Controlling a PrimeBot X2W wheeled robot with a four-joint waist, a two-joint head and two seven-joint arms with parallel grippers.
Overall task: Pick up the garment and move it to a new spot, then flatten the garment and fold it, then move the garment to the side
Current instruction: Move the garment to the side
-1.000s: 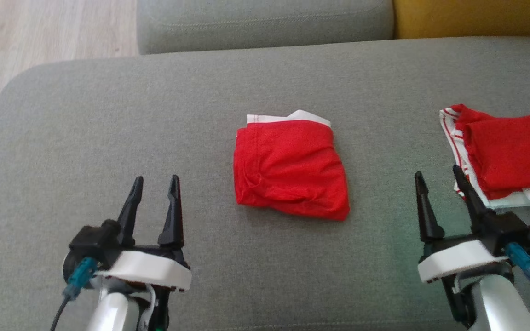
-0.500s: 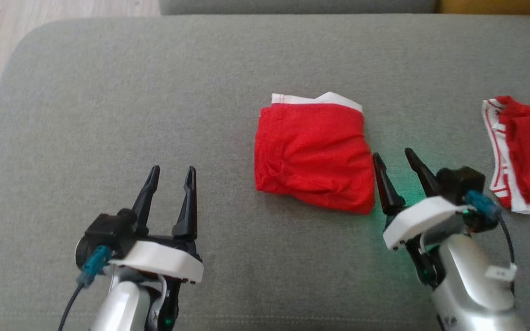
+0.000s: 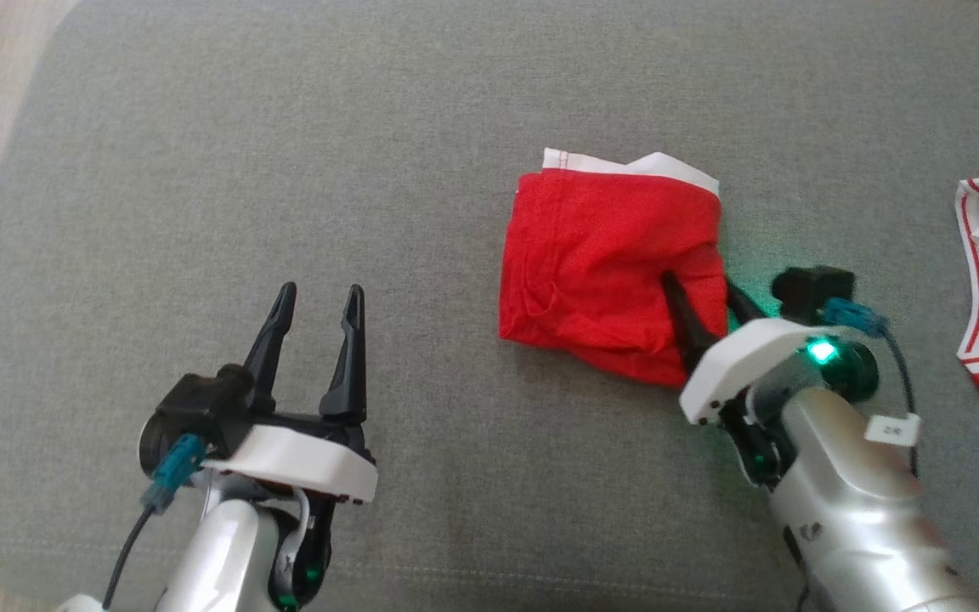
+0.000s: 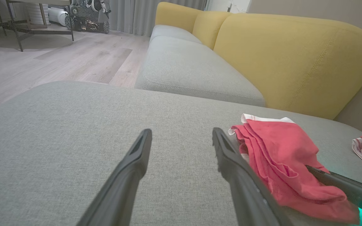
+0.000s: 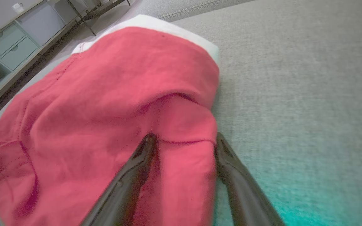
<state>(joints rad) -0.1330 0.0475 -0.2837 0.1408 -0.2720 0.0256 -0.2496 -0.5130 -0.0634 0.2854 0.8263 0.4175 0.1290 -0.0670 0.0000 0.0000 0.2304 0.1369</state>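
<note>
Seemingly right tool (image 3: 699, 283) straddles garment (image 3: 600, 246), jaws apart.

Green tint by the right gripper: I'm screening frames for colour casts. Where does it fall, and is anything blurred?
Head view: a lit green lamp on the right gripper tints the cushion beside the garment. Right wrist view: teal cast low right, garment soft. Left wrist view: teal glow, bottom right corner.

The garment (image 3: 608, 263) is soft matt red cloth with a smooth white band; the seat cushion (image 3: 285, 170) is coarse grey weave. On the right gripper (image 5: 185, 135) the fingers (image 5: 127, 182) are smooth, faintly glossy dark plastic, the forearm (image 3: 846, 510) satin silver; the far floor (image 4: 42, 59) looks pale wood
</note>
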